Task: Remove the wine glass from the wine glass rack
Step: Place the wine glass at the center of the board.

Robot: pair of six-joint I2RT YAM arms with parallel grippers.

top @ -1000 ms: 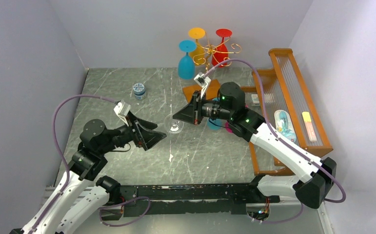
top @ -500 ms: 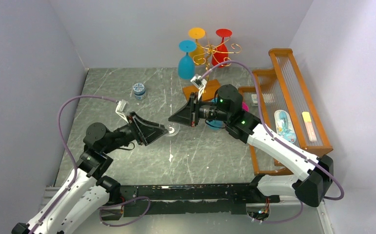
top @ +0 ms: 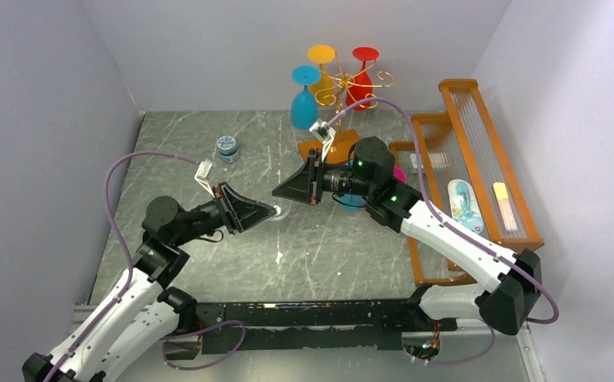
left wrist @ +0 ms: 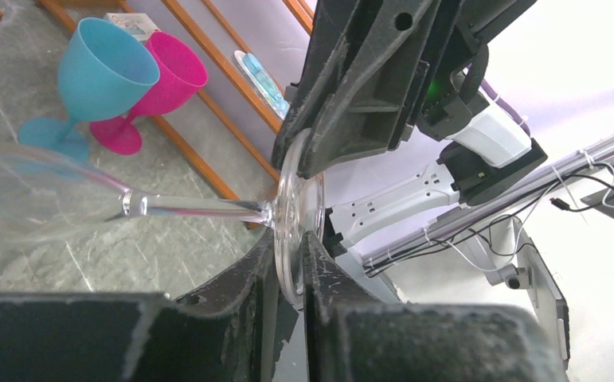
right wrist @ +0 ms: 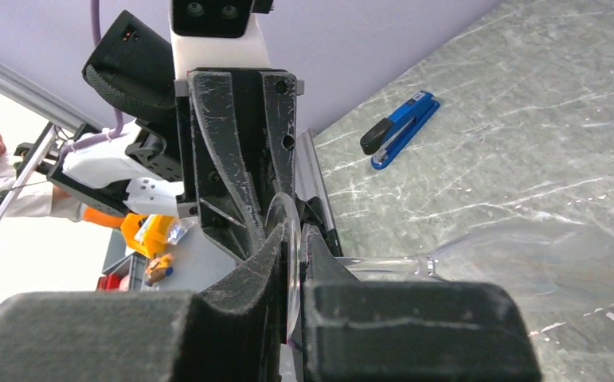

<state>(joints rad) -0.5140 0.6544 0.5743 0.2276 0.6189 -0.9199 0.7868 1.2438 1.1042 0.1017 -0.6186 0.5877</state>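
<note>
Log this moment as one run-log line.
phase: handover | clear wine glass: held upside down, off wine glass rack | left gripper: shut on foot | right gripper: shut on foot

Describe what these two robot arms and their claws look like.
The left arm and right arm have white shells, black joints and looping purple cables. The left gripper and right gripper are black wedges with two rough-textured fingers. Small green lights glow on the right arm.

Top view: bright, even, sharp, soft shadows | wrist views: blown-out white backgrounds, near foreground blurred
</note>
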